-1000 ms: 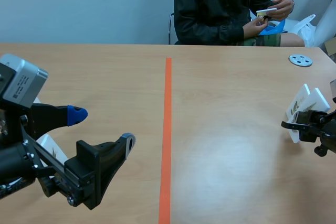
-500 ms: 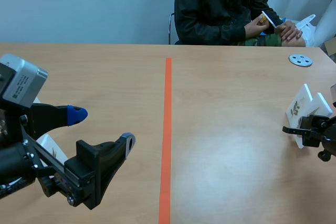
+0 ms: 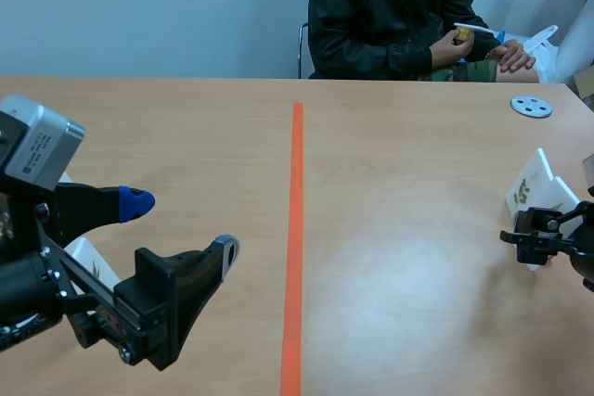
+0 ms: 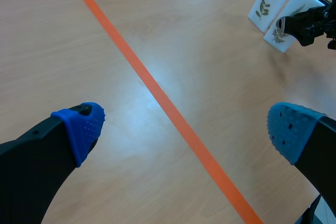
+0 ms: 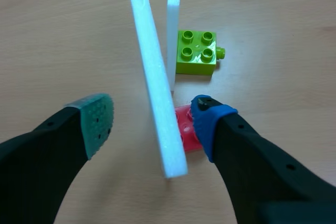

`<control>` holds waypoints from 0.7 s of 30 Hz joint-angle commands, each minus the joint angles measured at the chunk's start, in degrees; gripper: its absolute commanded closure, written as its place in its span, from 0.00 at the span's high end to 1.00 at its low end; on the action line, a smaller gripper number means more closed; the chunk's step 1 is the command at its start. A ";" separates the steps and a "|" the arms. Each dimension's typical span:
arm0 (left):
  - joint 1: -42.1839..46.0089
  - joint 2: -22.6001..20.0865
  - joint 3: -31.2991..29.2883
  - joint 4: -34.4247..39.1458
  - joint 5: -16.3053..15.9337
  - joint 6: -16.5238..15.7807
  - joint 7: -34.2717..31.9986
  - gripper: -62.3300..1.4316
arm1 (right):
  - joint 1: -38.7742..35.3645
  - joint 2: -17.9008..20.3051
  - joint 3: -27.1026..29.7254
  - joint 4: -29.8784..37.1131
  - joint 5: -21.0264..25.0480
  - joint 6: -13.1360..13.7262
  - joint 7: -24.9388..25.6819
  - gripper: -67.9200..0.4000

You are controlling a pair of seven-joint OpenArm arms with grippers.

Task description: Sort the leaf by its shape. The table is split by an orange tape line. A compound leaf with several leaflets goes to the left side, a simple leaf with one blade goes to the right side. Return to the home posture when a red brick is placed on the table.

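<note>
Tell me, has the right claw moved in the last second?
Yes: the right claw drew back toward the robot, away from the grey disc.

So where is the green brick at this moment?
In the right wrist view, the green brick sits ahead of the right gripper, beside the farther white card.

Tape line (image 3: 297, 229) runs near-to-far down mid counter (image 3: 399, 275). R of it, close to R edge: 2 cards upright, near card (image 5: 151, 61) just beside far card (image 5: 175, 24). R gripper (image 5: 152, 119) fingers straddle near card, one finger clear of it. Far brick (image 5: 197, 52) just beside far card, on the side away from near card. Near brick (image 5: 184, 129) lies at near card's foot, by the other finger. Disc (image 3: 531, 107) sits further back. L gripper (image 3: 183, 224) on L side, fingers spread. Person (image 3: 390, 16) sits across, R of line.
</note>
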 commanded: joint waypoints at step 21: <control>-0.31 0.00 -0.09 0.72 -0.52 0.07 -0.81 1.00 | -11.15 3.85 8.11 26.67 6.16 12.50 -4.96 0.95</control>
